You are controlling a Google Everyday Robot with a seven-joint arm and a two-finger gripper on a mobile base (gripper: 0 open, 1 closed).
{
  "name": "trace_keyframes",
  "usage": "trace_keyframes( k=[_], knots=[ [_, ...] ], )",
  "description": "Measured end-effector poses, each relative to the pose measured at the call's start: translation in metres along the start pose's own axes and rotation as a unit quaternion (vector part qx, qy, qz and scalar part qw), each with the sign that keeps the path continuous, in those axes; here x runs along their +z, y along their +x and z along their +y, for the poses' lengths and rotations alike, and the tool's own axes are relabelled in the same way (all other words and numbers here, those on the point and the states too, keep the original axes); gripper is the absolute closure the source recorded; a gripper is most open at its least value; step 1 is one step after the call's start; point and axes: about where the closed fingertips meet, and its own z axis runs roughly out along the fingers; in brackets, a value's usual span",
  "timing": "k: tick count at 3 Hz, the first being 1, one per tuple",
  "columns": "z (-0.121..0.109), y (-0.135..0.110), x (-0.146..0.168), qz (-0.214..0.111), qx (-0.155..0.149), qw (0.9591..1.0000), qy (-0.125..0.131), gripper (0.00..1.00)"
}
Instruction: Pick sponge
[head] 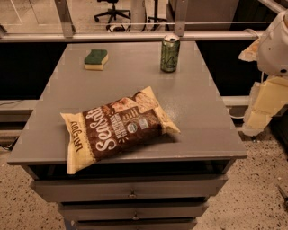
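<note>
The sponge (96, 59) has a dark green top over a pale yellow base. It lies flat at the far left of the grey table top (198, 103), well apart from the other objects. My gripper (263, 105) is with the white and pale arm parts at the right edge of the view. It hangs beside the table's right side, off the table top, far from the sponge and holding nothing that I can see.
A green drink can (170, 53) stands upright at the far middle-right of the table. A brown and cream chip bag (118, 126) lies across the near half. Drawers (131, 190) are below the top. A rail (135, 36) and an office chair (112, 11) are behind.
</note>
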Motion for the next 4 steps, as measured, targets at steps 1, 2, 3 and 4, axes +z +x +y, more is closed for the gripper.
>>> trace_keyframes(
  k=[1,2,3,4],
  knots=[
    [-0.011,-0.014,0.008,-0.009,-0.023,0.9997,0.002,0.00],
    [-0.045,-0.059,0.034,-0.040,-0.099,0.9943,0.005,0.00],
    [-0.075,-0.111,0.060,-0.067,-0.174,0.9824,0.010,0.00],
    [-0.085,-0.131,0.069,-0.077,-0.203,0.9761,0.012,0.00]
  ],
)
